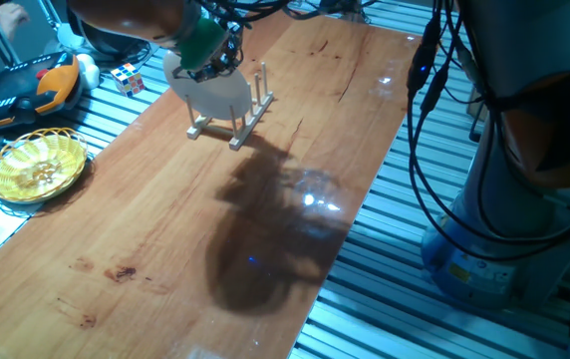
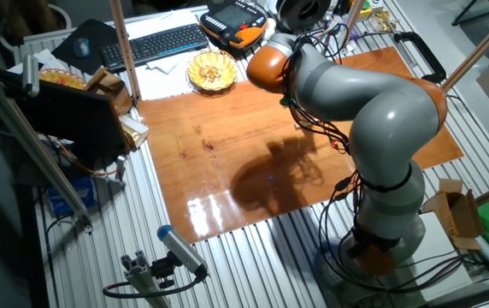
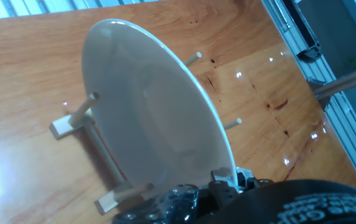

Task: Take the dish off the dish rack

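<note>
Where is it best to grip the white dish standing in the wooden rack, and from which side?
Probably its top rim, from above. The dish stands on edge between the pegs of the dish rack, so only the upper edge is free. The gripper is already there.

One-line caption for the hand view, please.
Hand view: white dish standing on edge in the wooden dish rack, gripper at its rim, on a wooden table.

I can read no text, label, brand or number anywhere from here. The dish [image 3: 159, 118] standing in the dish rack [image 1: 233, 120] is plain and unmarked, and the raised lettering on the dark hand housing below the dish is too blurred to read.
</note>
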You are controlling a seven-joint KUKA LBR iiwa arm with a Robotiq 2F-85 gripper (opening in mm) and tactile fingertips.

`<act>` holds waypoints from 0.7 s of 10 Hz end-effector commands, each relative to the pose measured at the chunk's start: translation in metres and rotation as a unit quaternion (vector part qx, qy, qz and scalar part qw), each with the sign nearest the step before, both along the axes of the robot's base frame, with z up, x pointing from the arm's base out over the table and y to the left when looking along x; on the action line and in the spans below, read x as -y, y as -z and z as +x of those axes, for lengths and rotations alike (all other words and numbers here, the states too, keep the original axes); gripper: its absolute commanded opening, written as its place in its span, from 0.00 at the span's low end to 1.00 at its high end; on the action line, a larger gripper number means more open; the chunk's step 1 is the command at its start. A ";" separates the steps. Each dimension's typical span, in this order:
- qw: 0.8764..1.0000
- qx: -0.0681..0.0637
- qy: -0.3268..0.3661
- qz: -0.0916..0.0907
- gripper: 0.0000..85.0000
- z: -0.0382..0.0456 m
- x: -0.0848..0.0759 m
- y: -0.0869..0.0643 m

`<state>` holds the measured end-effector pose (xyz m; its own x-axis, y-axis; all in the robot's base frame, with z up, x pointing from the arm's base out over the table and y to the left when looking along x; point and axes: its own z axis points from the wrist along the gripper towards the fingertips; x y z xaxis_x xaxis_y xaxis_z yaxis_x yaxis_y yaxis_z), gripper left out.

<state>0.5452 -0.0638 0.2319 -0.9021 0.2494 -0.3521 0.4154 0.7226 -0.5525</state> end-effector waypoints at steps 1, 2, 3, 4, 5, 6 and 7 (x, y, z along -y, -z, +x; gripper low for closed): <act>1.000 -0.001 -0.006 -0.003 0.01 0.0000 0.000 0.000; 1.000 -0.005 -0.013 0.000 0.01 0.0000 0.000 0.000; 1.000 -0.007 -0.019 0.000 0.01 0.0000 0.000 0.000; 1.000 -0.005 -0.022 -0.004 0.01 0.0000 0.000 0.000; 1.000 -0.004 -0.023 -0.004 0.01 0.0000 0.000 0.000; 1.000 -0.005 -0.017 -0.007 0.01 -0.0007 0.000 -0.003; 1.000 -0.002 -0.010 -0.011 0.01 -0.0009 0.000 -0.005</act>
<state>0.5442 -0.0640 0.2368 -0.9078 0.2243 -0.3544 0.4001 0.7166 -0.5714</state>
